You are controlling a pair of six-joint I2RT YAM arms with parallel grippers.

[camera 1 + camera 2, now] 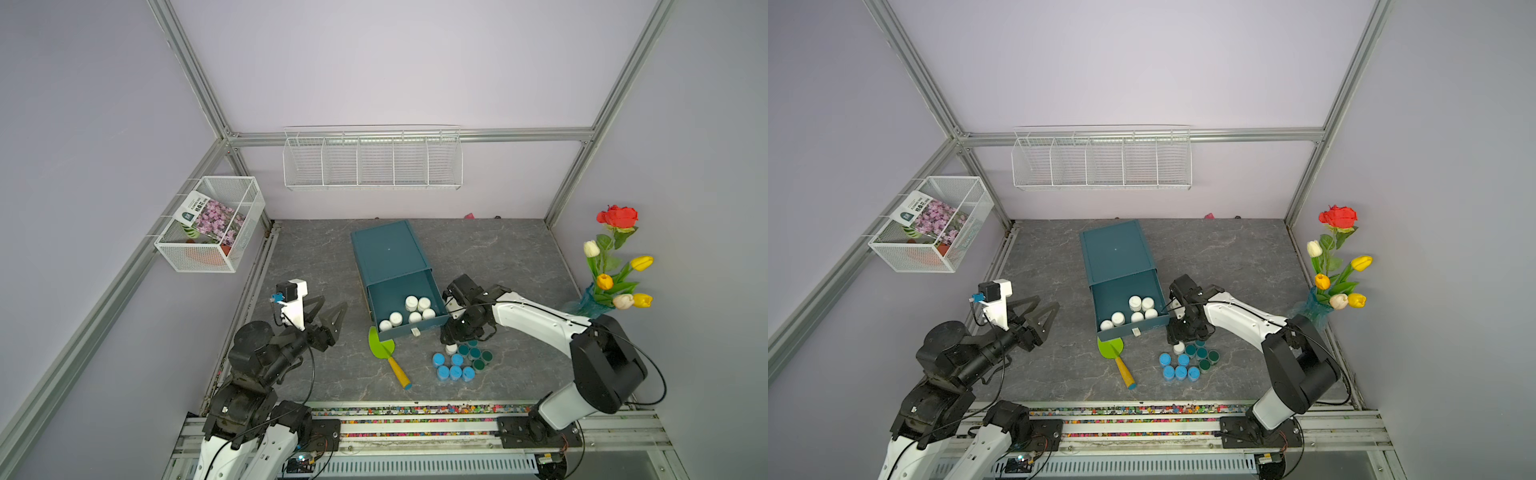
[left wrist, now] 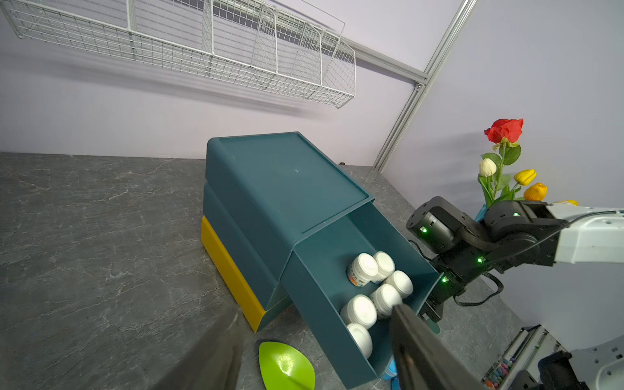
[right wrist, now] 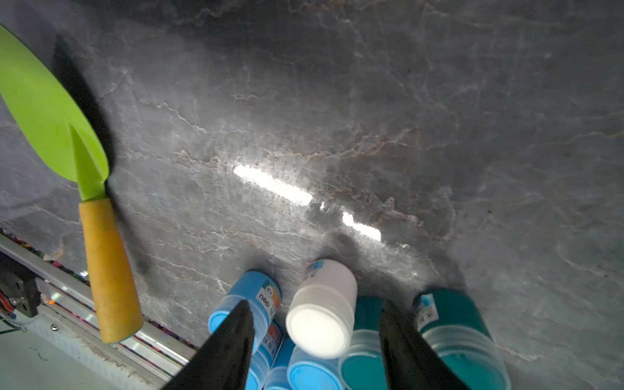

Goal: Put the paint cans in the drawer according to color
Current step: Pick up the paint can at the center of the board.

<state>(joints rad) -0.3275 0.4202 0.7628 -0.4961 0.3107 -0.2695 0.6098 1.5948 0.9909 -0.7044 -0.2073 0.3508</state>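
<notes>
six white paint cans (image 1: 414,318) lay in the open top drawer (image 1: 384,297), so by my reckoning white was nearly sorted. one last white can (image 3: 322,320) stood on the table (image 3: 337,101) near the drawer's front, just beside the light blue cans (image 1: 456,372) and the teal cans (image 1: 474,354), none yet put away. my right end effector (image 3: 315,302) straddled that white can, fingers apart, gripping nothing. my left end effector (image 1: 332,300) hung open and empty, well apart.
</notes>
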